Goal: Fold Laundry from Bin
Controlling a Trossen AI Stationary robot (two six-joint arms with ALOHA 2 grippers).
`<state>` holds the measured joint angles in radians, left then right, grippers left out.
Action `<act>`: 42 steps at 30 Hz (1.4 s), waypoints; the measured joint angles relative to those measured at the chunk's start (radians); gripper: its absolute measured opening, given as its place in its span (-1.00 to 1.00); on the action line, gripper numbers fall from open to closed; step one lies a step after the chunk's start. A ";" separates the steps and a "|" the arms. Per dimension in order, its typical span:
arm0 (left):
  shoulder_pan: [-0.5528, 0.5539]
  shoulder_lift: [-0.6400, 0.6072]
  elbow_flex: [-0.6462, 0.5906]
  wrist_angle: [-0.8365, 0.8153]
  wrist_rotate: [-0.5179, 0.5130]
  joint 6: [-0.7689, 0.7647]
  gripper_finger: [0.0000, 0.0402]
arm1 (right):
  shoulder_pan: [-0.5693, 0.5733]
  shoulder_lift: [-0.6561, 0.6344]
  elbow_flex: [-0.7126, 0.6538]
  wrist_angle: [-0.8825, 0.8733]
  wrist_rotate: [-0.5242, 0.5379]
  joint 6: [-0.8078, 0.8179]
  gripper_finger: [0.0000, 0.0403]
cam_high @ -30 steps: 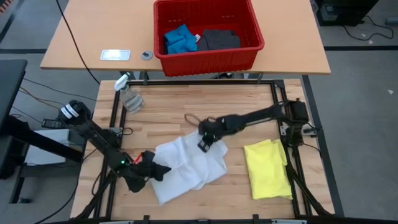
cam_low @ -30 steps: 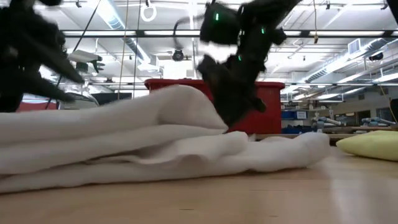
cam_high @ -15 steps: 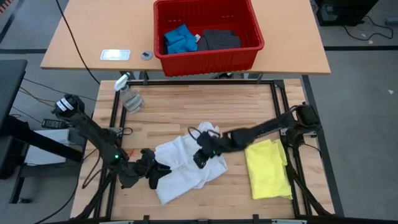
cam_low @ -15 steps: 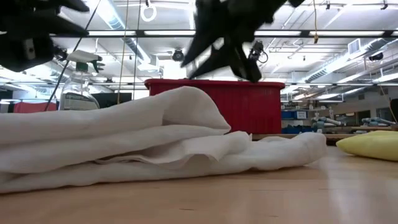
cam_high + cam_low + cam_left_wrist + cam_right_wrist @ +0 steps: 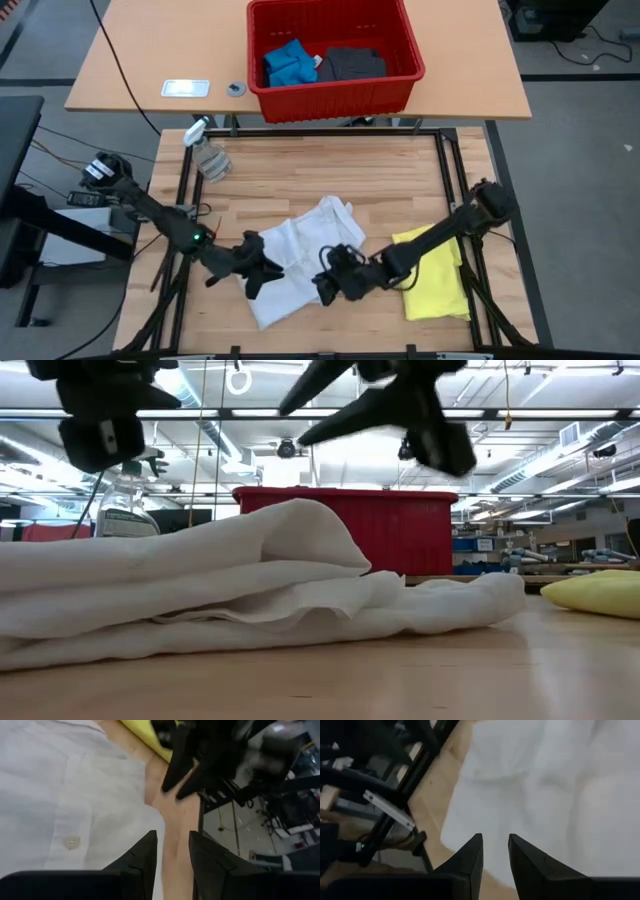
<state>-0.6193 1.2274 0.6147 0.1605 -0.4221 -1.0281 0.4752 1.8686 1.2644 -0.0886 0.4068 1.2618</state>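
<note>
The white shirt (image 5: 300,250) lies in a rough fold on the wooden table, its lower layers flat on the boards (image 5: 250,590). My left gripper (image 5: 266,277) hovers over the shirt's near-left part, its fingers (image 5: 145,862) a little apart with nothing between them. My right gripper (image 5: 324,287) hangs over the shirt's near-right edge, also open and empty (image 5: 495,852). A folded yellow T-shirt (image 5: 433,270) lies at the right. The red bin (image 5: 335,88) stands on the far table and holds a blue piece (image 5: 288,62) and a dark grey piece (image 5: 352,64).
A spray bottle (image 5: 206,152) stands at the wooden table's far-left corner. A black frame (image 5: 310,131) runs around the wooden table. On the far table, left of the bin, lie a white card (image 5: 185,88) and a small round thing (image 5: 236,89). Bare wood (image 5: 300,170) shows beyond the shirt.
My right gripper has swung from the shirt's far side toward the table's near edge, rising and rolling as it went. My left gripper has lifted off the shirt's left part, rolled, and shifted a little to the right. The shirt keeps its place.
</note>
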 joint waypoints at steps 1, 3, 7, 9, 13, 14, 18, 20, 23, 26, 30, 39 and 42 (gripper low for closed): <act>0.017 0.000 0.000 0.000 0.029 0.007 -0.42 | 0.006 0.029 0.000 0.042 -0.005 0.006 -0.50; 0.047 0.000 0.000 -0.006 0.074 0.019 -0.42 | 0.015 0.093 0.000 0.129 -0.033 0.014 -0.52; 0.086 -0.002 0.000 -0.025 0.095 0.026 -0.42 | 0.006 0.203 0.041 0.250 -0.069 -0.004 -0.58; 0.090 -0.013 0.000 -0.064 0.116 0.030 -0.42 | -0.003 0.239 0.082 0.250 -0.069 -0.014 -0.61; 0.089 -0.038 -0.001 -0.210 0.145 0.030 -0.42 | -0.027 0.298 0.157 0.220 -0.081 -0.055 -0.65; 0.087 -0.043 -0.001 -0.248 0.144 0.030 -0.42 | -0.033 0.310 0.168 0.198 -0.090 -0.055 -0.65; 0.078 -0.047 -0.001 -0.411 0.157 0.022 -0.42 | -0.059 0.341 0.194 0.070 -0.148 -0.022 -0.65; 0.077 -0.046 -0.001 -0.481 0.189 -0.006 -0.42 | -0.063 0.338 0.195 -0.012 -0.180 0.000 -0.65; 0.075 -0.043 -0.001 -0.595 0.213 -0.092 -0.42 | -0.055 0.297 0.195 -0.186 -0.194 0.008 -0.65; 0.067 -0.040 -0.001 -0.656 0.218 -0.201 -0.42 | -0.044 0.237 0.193 -0.338 -0.202 -0.052 -0.65; 0.052 0.010 -0.002 -0.585 0.207 -0.281 -0.42 | -0.051 0.151 0.193 -0.481 -0.198 -0.152 -0.65; 0.037 0.204 0.016 -0.035 0.209 -0.060 -0.42 | -0.160 0.050 0.192 -0.578 -0.175 -0.341 -0.65; 0.037 0.208 0.067 -0.105 0.208 0.016 -0.42 | -0.145 0.021 0.192 -0.497 -0.160 -0.338 -0.65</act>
<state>-0.5823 1.4352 0.6819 0.0557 -0.2146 -1.0125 0.3299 1.8900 1.4567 -0.5855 0.2470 0.9234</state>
